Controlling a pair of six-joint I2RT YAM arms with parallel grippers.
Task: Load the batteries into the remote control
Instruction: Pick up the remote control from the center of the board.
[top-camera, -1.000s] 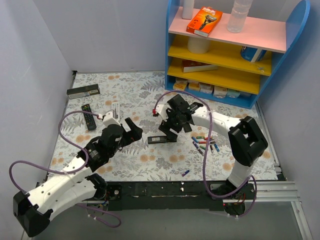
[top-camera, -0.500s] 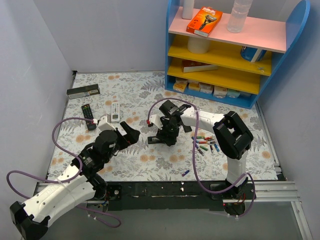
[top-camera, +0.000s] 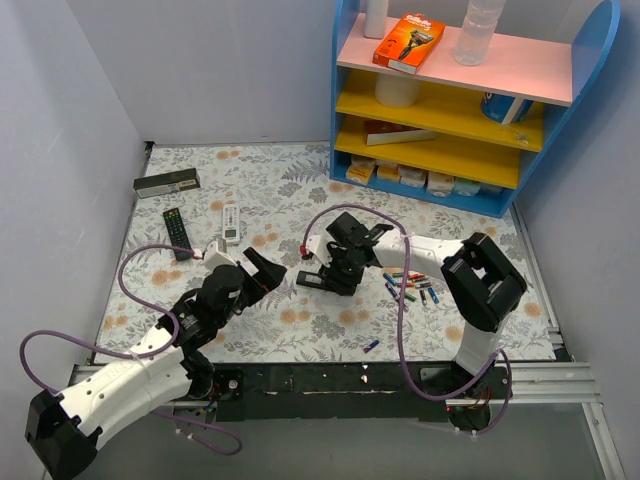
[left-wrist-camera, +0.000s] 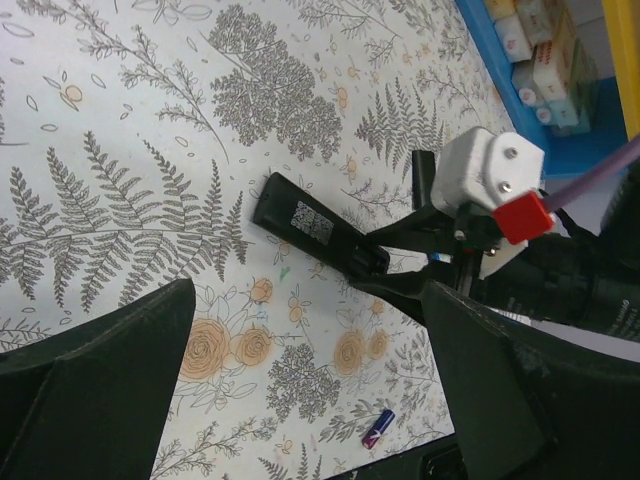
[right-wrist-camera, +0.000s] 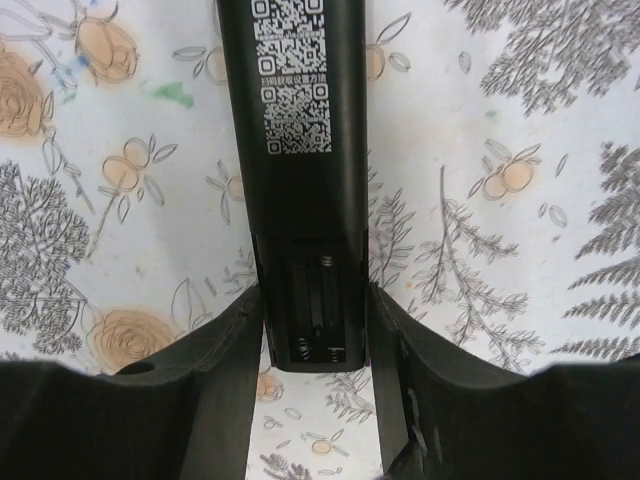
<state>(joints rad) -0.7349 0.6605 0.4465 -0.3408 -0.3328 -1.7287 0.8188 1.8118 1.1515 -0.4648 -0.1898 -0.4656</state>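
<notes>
The long black remote control (top-camera: 316, 280) lies face down on the floral mat, QR sticker up. Its battery compartment (right-wrist-camera: 318, 320) is uncovered and empty, with the springs showing. My right gripper (top-camera: 336, 279) straddles that end, and its fingers (right-wrist-camera: 225, 360) press both sides of the remote (right-wrist-camera: 300, 150). My left gripper (top-camera: 262, 272) is open and empty, just left of the remote (left-wrist-camera: 315, 230). Several batteries (top-camera: 410, 285) lie in a cluster right of the right gripper. One blue and red battery (top-camera: 371, 346) lies alone near the front edge, and it also shows in the left wrist view (left-wrist-camera: 377, 427).
A blue shelf unit (top-camera: 450, 110) stands at the back right. A white remote (top-camera: 231, 222), another black remote (top-camera: 177, 232) and a dark box (top-camera: 167, 182) lie at the left back. Purple cables loop from both arms.
My right gripper has come down from above the remote and now sits around its open end. My left gripper shifted slightly toward the front and stays open.
</notes>
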